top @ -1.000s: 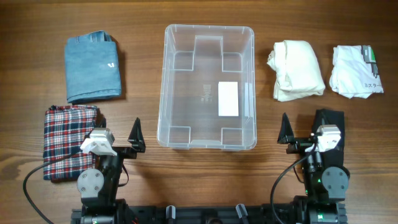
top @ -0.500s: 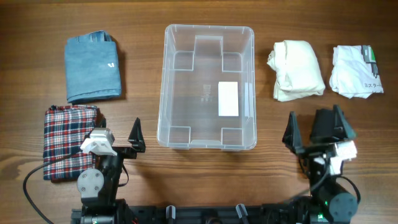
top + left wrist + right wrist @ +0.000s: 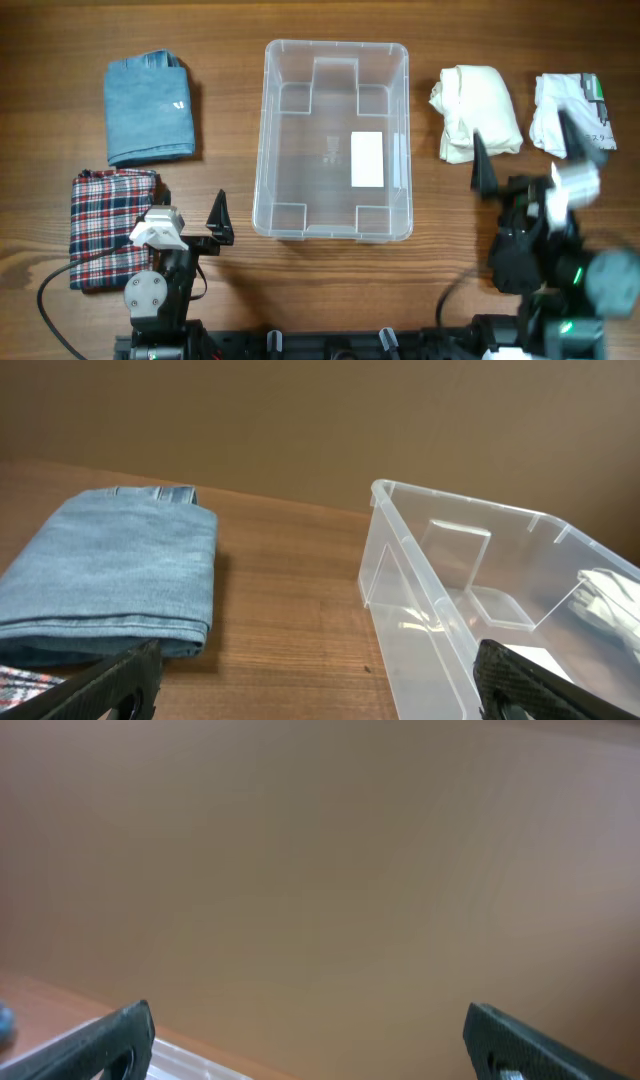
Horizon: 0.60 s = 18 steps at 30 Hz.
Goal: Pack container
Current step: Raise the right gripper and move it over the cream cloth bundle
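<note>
The clear plastic container (image 3: 262, 140) sits at the table's middle, empty, with a white label on its base. It also shows in the left wrist view (image 3: 398, 497). My left gripper (image 3: 190, 207) is open and empty, low by the container's near left corner, one finger over a plaid cloth (image 3: 105, 225). In the left wrist view the left gripper (image 3: 310, 690) points between folded blue jeans (image 3: 110, 575) and the container. My right gripper (image 3: 527, 150) is open and empty, raised high near a cream cloth (image 3: 478, 112). In the right wrist view the right gripper (image 3: 315, 1045) faces a bare wall.
Folded blue jeans (image 3: 150, 108) lie at the far left. A white garment with a printed tag (image 3: 572, 115) lies at the far right, beside the cream cloth. Bare wood lies between the container and the cloths.
My right arm has risen and swung forward and to the right, from the table's near edge towards the cream and white cloths. The left arm has not moved.
</note>
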Available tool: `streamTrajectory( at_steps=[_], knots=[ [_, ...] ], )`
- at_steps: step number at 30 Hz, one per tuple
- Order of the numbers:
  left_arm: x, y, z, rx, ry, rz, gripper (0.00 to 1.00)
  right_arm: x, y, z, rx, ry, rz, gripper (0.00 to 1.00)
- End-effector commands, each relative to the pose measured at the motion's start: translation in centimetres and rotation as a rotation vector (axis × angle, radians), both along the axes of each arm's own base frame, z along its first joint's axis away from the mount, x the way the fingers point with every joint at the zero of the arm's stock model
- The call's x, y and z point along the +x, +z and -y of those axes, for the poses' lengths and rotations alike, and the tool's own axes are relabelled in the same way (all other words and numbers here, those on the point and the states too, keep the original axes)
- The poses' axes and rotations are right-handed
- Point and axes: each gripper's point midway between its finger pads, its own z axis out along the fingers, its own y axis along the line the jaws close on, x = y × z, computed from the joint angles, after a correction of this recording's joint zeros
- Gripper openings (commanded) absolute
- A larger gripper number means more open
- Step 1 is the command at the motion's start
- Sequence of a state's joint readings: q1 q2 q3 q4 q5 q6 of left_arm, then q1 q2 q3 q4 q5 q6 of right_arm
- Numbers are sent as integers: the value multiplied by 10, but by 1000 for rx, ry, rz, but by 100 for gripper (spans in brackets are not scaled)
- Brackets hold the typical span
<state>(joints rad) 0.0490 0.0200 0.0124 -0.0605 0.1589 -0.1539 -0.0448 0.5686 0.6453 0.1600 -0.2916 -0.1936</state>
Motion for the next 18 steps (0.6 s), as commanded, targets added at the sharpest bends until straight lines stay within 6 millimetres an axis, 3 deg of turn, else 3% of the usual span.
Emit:
streamTrajectory(
  at_steps=[1,5,9,15,18],
  knots=[
    [0,-3,-1,19,3,-4,100,51,19,16,-86,-56,-150,100],
    [0,-3,-1,19,3,-4,100,100,5,40,-54,-49,-411,100],
    [0,-3,-1,19,3,-4,100,138,-27,71,43,29,-638,100],
    [0,-3,-1,19,3,-4,100,165,-88,89,190,319,-771,100],
    [0,-3,-1,19,3,-4,100,177,-132,93,265,392,-853,100]
  ],
)
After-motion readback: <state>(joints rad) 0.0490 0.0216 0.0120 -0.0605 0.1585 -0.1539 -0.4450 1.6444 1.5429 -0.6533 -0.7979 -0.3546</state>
